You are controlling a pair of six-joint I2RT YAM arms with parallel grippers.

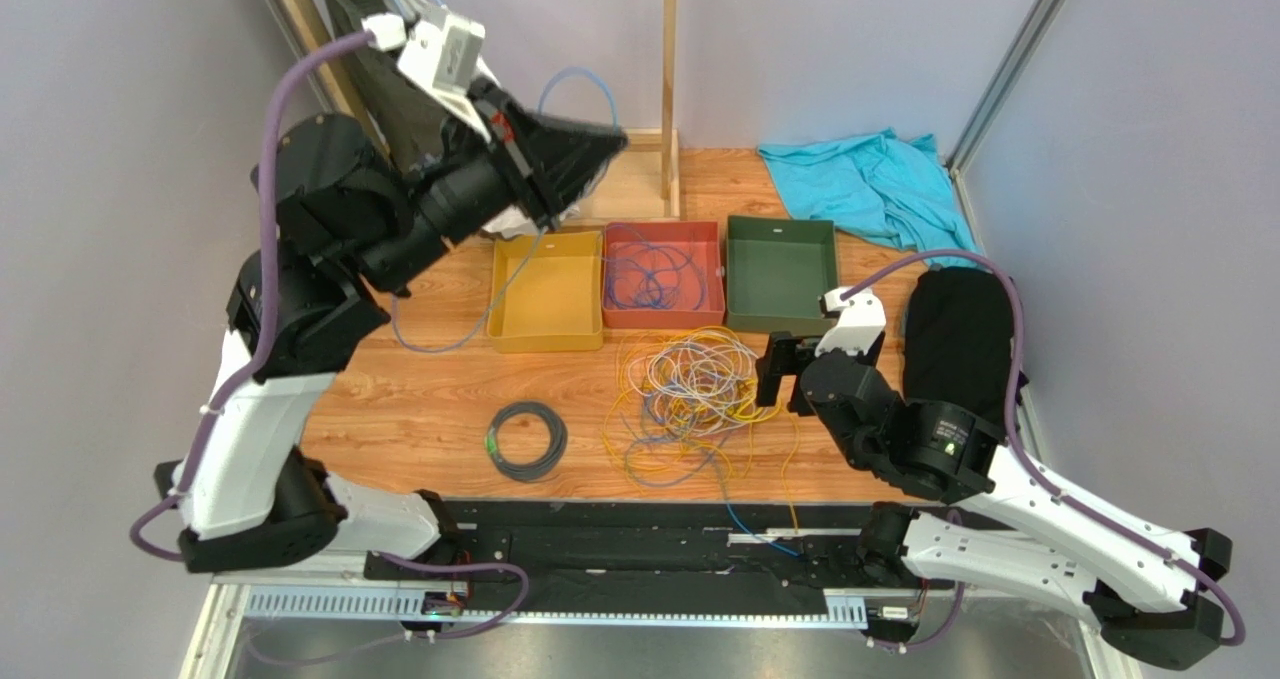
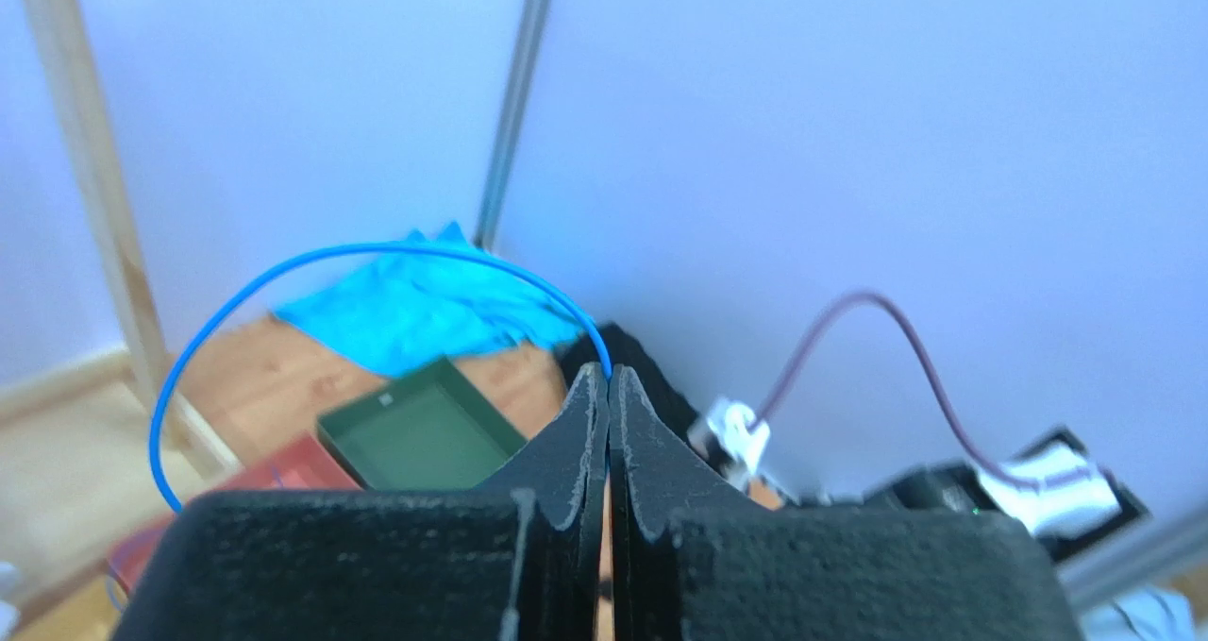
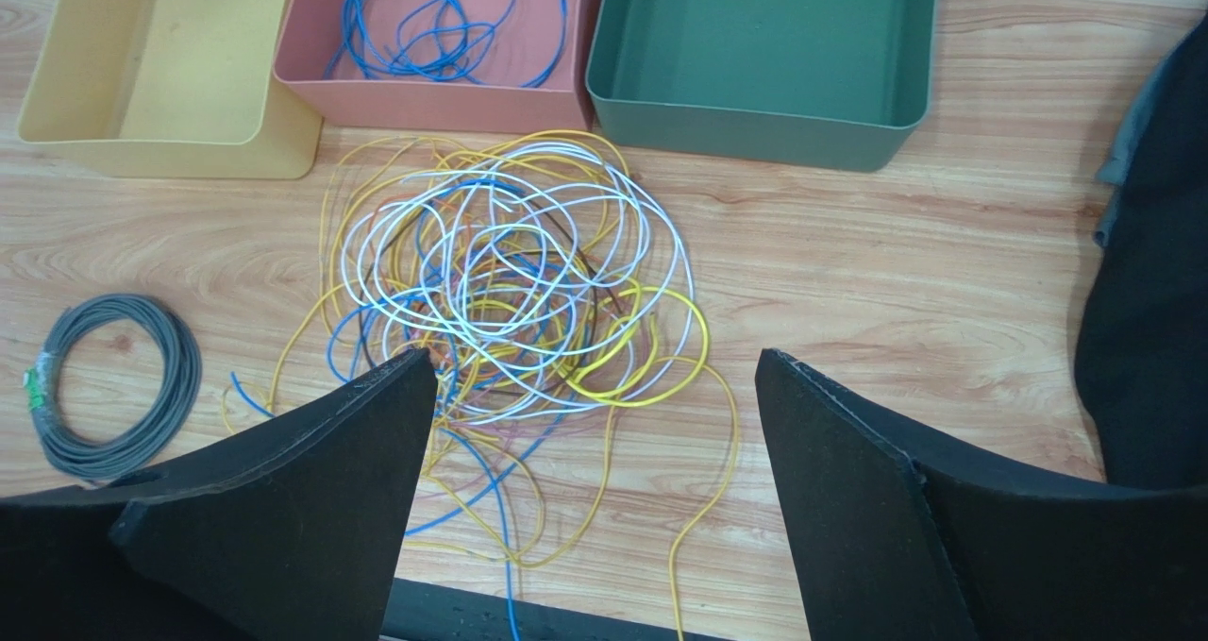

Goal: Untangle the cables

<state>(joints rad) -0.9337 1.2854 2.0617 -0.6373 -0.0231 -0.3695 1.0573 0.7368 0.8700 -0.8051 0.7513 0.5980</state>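
Soft even light, faint shadows; cables (image 3: 511, 280) sharp from the right wrist, left wrist hazy.

One end of the blue cable (image 2: 355, 252) is hidden behind the left gripper (image 2: 610, 382); the black cloth (image 3: 1156, 245) at the desk's right edge is cut off

Wooden table (image 1: 436, 394) bears 3 trays (image 1: 547, 292), cable tangle (image 1: 694, 387), grey coil (image 3: 179, 372), teal cloth (image 1: 864, 184), perhaps black fabric (image 1: 962, 334).

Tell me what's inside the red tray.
The red tray holds loose blue cables lying on its floor; nothing else shows. In the right wrist view its near wall hides a strip of that floor.
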